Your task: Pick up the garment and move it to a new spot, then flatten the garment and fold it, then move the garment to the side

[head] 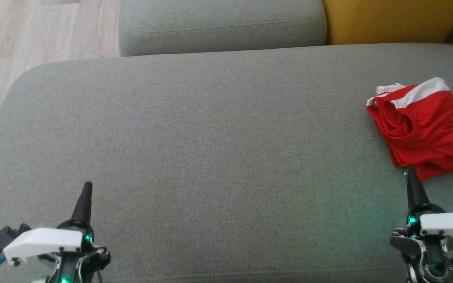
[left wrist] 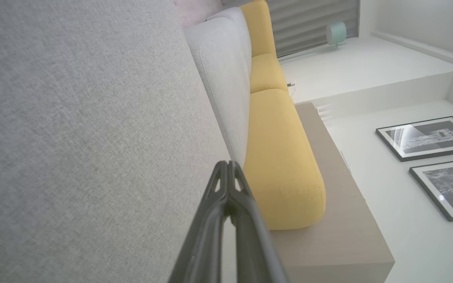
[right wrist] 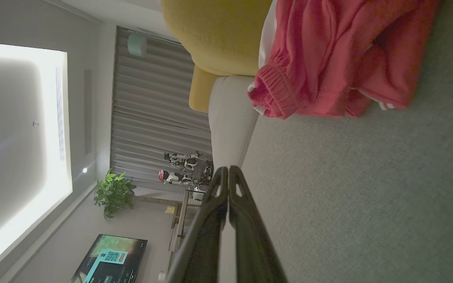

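Rightward, garment (head: 427, 129) (red, crumpled), yellow cushion (head: 391, 19) behind

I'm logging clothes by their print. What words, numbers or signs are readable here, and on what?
"ULLS": sideways white letters on the red garment, cut off at the picture's edge.
The screen shows a QR code; its wording is too small to read.

Red garment (head: 423, 125): we saw dark letters, cut off, partly readable.
Screen (right wrist: 110, 261): we saw a square code.
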